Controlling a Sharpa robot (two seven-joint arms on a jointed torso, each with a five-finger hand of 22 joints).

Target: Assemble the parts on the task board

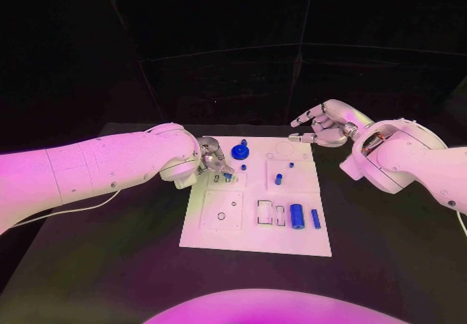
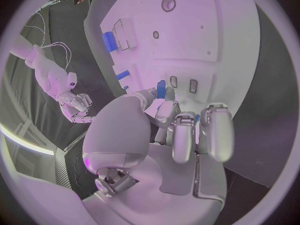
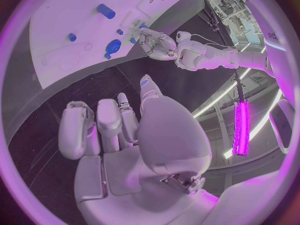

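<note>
The white task board (image 1: 255, 236) lies in the middle of the black table. My left hand (image 1: 212, 162) hovers over the board's far left part and pinches a small blue part (image 1: 228, 176) between thumb and a finger, just beside two narrow slots (image 2: 174, 81). That same blue part (image 2: 161, 89) sticks out at the fingertips (image 2: 167, 110). My right hand (image 1: 326, 125) hangs above the board's far right corner, fingers apart, holding nothing. A round blue knob (image 1: 240, 152), a small blue peg (image 1: 277, 179) and two blue cylinders (image 1: 297, 216) sit on the board.
The board (image 3: 75, 45) has rectangular recesses (image 1: 264, 211) at its near middle and a round hole (image 1: 222, 216) at its near left. My left hand (image 3: 156, 42) is over its edge. Black table surrounds the board on all sides.
</note>
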